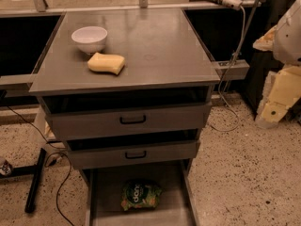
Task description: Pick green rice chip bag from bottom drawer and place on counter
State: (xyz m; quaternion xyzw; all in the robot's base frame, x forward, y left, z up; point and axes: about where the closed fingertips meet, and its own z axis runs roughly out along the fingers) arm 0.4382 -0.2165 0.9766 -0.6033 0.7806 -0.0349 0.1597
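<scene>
The green rice chip bag [139,195] lies flat in the open bottom drawer [101,197], near its middle, with the dark round logo facing up. The counter [155,41] is the grey top of the cabinet. My arm's white shell [289,29] shows at the right edge, and my gripper [275,102] hangs below it, to the right of the cabinet at a height well above the counter. It is well apart from the bag and touches nothing on the cabinet.
A white bowl [89,38] and a yellow sponge [106,63] sit on the left part of the counter. The two upper drawers [132,120] with black handles stand slightly open above the bag. Cables [61,182] and a black stand [34,182] lie on the floor at the left.
</scene>
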